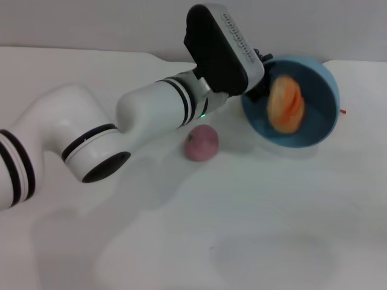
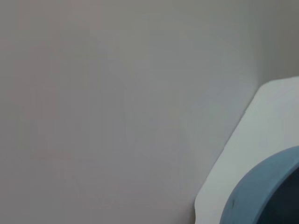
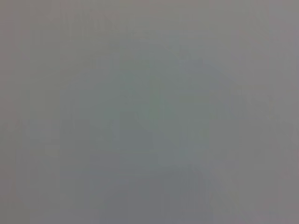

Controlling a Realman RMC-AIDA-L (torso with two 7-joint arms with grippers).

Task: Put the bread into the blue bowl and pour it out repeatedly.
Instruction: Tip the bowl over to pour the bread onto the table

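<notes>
The blue bowl is tipped on its side at the back right of the white table, its mouth facing me. The bread, orange-striped face showing, lies against the bowl's inner wall. My left gripper is shut on the bowl's left rim, with the arm reaching in from the left. In the left wrist view mostly the grey wall shows, with an arc of the blue bowl and a strip of the table. My right gripper is out of view, and its wrist view is plain grey.
A pink-purple round fruit sits on the table just left of and below the bowl, under my left forearm. A small red thing peeks out at the bowl's right side. A grey wall stands behind the table.
</notes>
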